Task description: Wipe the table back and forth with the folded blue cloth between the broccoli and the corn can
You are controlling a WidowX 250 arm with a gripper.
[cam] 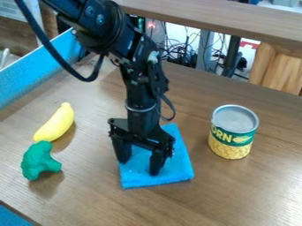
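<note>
Blue cloth (182,170) lies flat, unlifted; we find the gripper (140,165) over it, fingers spread, no hold yet made.

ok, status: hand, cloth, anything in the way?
Hand open, down at blue cloth, contact unclear. Cloth lying on table. Nothing seen between them; can, banana, broccoli off to the sides.

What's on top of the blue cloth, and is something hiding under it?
The end effector is over the blue cloth, its two fingers apart, with only cloth showing between them. The cloth hides the table under it, so I can't tell what's there.
</note>
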